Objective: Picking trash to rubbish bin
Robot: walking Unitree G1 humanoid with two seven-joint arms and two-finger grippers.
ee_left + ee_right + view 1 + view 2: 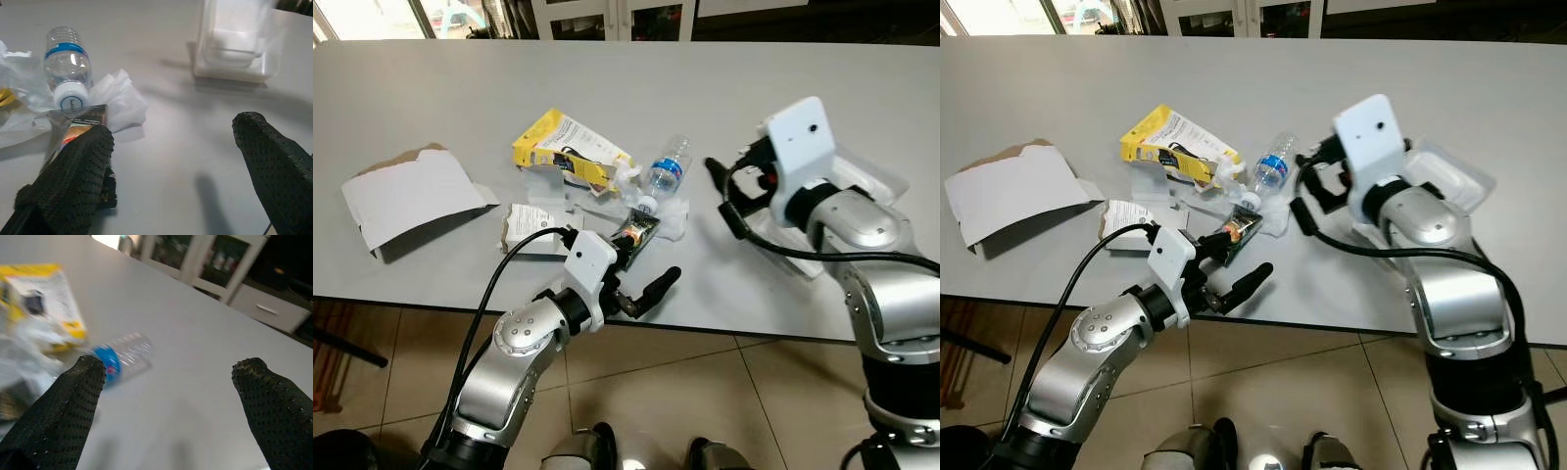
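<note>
Trash lies in a heap on the grey table [636, 78]: a yellow and white box [570, 149], a clear plastic bottle [666, 168] with a blue label, a dark snack wrapper [634, 232] and crumpled white plastic [674, 217]. My left gripper [641, 272] is open at the table's front edge. One of its fingers [78, 181] rests against the wrapper [80, 125]; the other stands over bare table. My right gripper [720, 191] is open just right of the bottle [122, 355], well above the table, with nothing between its fingers.
A torn white cardboard piece [411, 196] lies at the left, and a small white carton [530, 227] beside the heap. A clear plastic tray [1449, 176] sits under my right forearm. Tiled floor [705, 382] lies below the table edge.
</note>
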